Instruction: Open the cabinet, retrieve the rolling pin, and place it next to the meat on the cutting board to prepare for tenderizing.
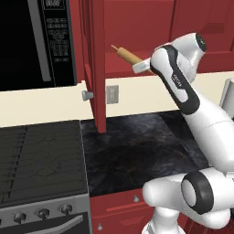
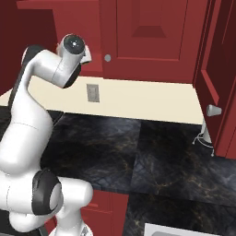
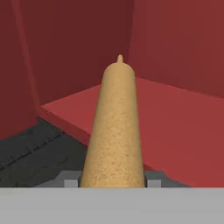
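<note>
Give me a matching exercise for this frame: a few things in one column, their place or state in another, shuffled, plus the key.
Things:
1. rolling pin
2. cabinet door
3. gripper
4. wall outlet

Places or states:
A. swung open, knob toward the stove
B. on the cream wall under the cabinet
C. tilted up over the cabinet shelf, lifted at one end
D. shut on the rolling pin's near end

Pairs: 1-C, 2-A, 3-D, 4-B

Dark marbled counter (image 1: 137, 151) along a cream backsplash (image 2: 147, 99) with a grey wall outlet (image 1: 112, 94); black stove (image 1: 41, 160) with round knobs at left; black microwave (image 1: 27, 41) above it; low red drawer fronts (image 1: 119, 208) under the counter; flat, even rendered light.
</note>
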Available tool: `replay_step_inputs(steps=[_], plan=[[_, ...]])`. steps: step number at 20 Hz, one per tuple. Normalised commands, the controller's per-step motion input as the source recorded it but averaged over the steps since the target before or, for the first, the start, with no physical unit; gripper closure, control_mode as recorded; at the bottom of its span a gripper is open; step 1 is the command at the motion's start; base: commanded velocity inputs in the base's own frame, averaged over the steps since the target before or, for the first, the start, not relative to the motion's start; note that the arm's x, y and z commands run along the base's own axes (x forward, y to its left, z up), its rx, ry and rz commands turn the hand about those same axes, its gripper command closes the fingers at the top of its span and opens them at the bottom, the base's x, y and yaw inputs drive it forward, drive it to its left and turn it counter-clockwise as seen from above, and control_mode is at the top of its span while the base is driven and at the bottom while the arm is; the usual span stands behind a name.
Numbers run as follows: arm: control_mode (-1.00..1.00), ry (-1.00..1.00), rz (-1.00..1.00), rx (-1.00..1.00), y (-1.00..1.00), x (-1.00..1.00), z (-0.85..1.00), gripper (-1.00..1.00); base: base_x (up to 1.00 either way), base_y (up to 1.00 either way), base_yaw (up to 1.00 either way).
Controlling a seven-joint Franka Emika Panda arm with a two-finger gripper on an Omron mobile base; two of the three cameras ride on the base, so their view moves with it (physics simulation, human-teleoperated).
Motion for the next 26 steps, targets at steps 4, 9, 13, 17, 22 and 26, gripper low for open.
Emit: replay_step_inputs(steps=[4, 9, 13, 17, 22, 26], plan=[[-1.0, -0.1, 0.0, 0.13, -0.37, -1.0, 0.15, 1.0, 0.0, 0.0, 0.0], [-1.0, -0.04, 0.0, 0.1, -0.31, -1.0, 0.06, 1.0, 0.0, 0.0, 0.0], [-1.0, 0.0, 0.0, 0.07, -0.17, -1.0, 0.0, 1.0, 0.0, 0.0, 0.0], [-1.0, 0.0, 0.0, 0.04, 0.0, -0.97, -0.01, 1.0, 0.0, 0.0, 0.0], [-1.0, 0.0, 0.0, 0.0, 0.0, -0.87, -0.03, 1.0, 0.0, 0.0, 0.0], [-1.0, 0.0, 0.0, 0.0, 0.0, -0.47, 0.0, 1.0, 0.0, 0.0, 0.0]])
